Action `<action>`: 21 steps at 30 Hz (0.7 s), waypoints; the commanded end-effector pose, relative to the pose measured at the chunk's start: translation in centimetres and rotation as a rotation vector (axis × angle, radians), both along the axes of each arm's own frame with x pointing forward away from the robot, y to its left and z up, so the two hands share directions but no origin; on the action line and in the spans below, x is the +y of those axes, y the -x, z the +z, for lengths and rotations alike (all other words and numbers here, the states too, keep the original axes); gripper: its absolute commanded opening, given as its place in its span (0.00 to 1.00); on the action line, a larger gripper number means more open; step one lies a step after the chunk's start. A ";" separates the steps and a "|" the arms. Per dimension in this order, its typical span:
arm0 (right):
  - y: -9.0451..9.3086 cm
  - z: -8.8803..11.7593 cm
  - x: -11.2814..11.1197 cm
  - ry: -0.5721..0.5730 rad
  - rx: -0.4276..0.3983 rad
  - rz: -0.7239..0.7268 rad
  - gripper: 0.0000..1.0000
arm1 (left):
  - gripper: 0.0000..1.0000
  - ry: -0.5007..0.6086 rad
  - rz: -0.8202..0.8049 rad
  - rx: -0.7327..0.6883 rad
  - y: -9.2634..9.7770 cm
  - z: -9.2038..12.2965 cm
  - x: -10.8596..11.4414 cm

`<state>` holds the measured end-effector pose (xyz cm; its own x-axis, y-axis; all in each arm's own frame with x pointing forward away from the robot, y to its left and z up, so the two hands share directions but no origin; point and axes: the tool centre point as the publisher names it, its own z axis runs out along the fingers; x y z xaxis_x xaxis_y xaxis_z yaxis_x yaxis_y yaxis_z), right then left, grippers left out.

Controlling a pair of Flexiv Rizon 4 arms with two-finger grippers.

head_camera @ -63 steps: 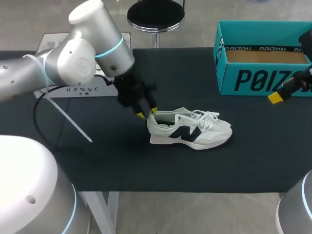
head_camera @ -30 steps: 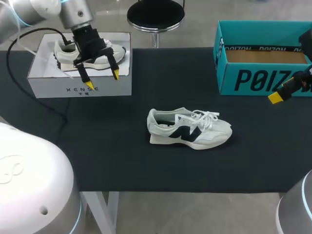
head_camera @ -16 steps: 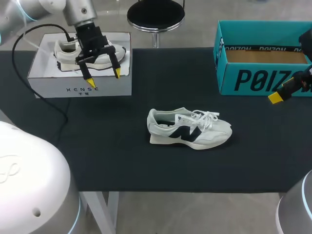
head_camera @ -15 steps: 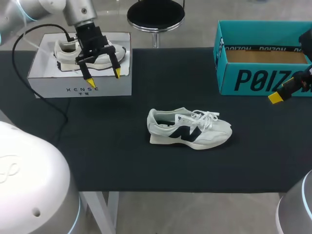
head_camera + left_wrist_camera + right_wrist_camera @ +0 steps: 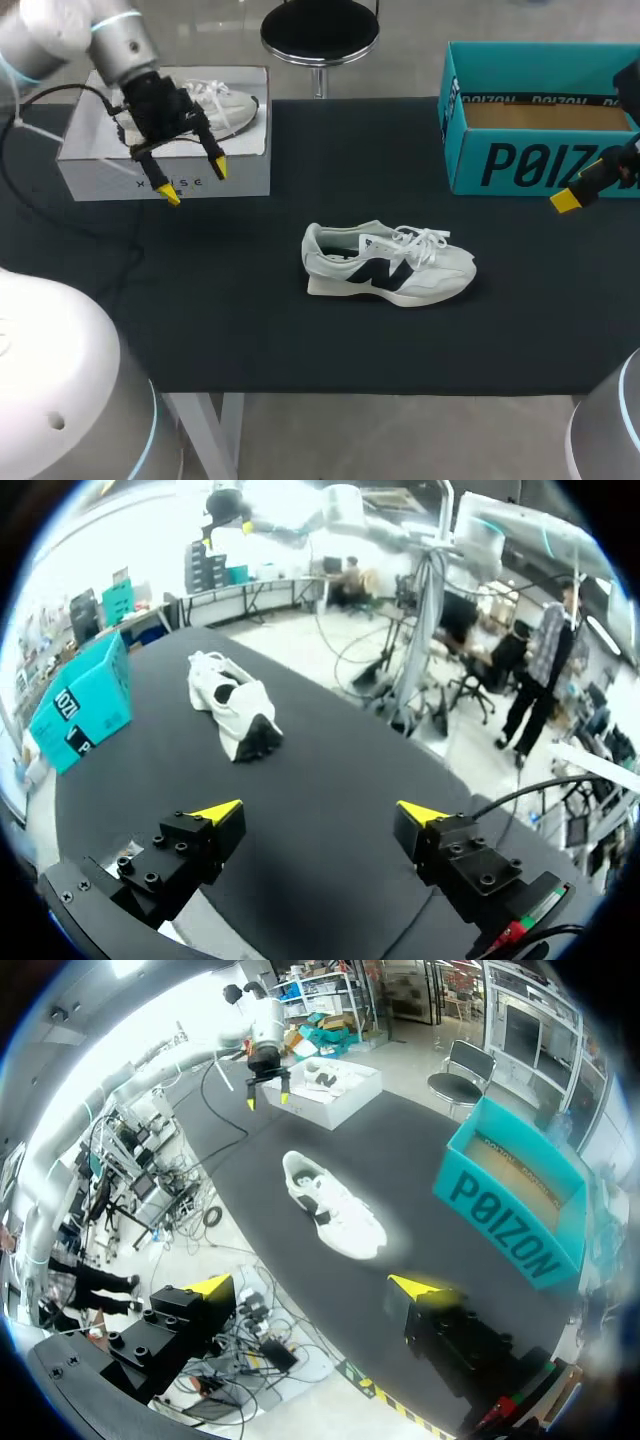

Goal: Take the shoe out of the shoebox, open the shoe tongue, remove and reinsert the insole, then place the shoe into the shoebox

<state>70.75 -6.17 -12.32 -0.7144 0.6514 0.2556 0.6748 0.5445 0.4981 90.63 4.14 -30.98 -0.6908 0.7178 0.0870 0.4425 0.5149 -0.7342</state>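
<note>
Two claws are standing wide open, holding nothing: the left gripper [image 5: 194,181] is retreating from the shoe [image 5: 388,265] in the white box at the far left corner; the right gripper [image 5: 312,1287] is idling by the shoebox [image 5: 540,160]. Tongue work is likely pending.

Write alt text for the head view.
A sneaker sits untouched at the middle of the table. The left hand hangs open before a white box holding another shoe; a teal shoebox stands at the right.

silver arm [image 5: 62,28] with cyan ring, black pincer [image 5: 193,181], yellow tips [image 5: 217,168], black cable [image 5: 545,782]
</note>
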 end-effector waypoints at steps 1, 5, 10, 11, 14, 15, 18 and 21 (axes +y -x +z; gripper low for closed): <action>-0.3 0.0 0.1 0.002 0.004 0.002 1.00 | 1.00 0.123 0.248 -0.053 4.2 -1.2 1.7; -0.3 0.0 0.1 0.002 0.004 0.002 1.00 | 1.00 0.156 0.357 -0.039 6.5 -1.8 2.0; -0.3 0.0 0.1 0.002 0.004 0.002 1.00 | 1.00 0.187 0.425 -0.018 8.8 -2.1 1.5; -0.3 0.0 0.1 0.002 0.004 0.002 1.00 | 1.00 0.185 0.426 -0.019 9.2 -2.1 1.4; -0.3 0.0 0.1 0.002 0.004 0.002 1.00 | 1.00 0.203 0.448 -0.019 10.4 -2.2 1.2; -0.3 0.0 0.1 0.002 0.004 0.002 1.00 | 1.00 0.207 0.450 -0.018 10.7 -2.2 1.2; -0.3 0.0 0.1 0.002 0.004 0.002 1.00 | 1.00 0.221 0.425 -0.011 11.6 -2.3 0.5; -0.3 0.0 0.1 0.002 0.004 0.002 1.00 | 1.00 0.203 0.297 0.053 12.1 -2.8 -1.2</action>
<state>70.75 -6.17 -12.32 -0.7143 0.6515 0.2556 0.6748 0.5445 0.4981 79.18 4.33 -33.12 -0.8545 0.5179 0.0402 0.2407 0.4632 -0.8529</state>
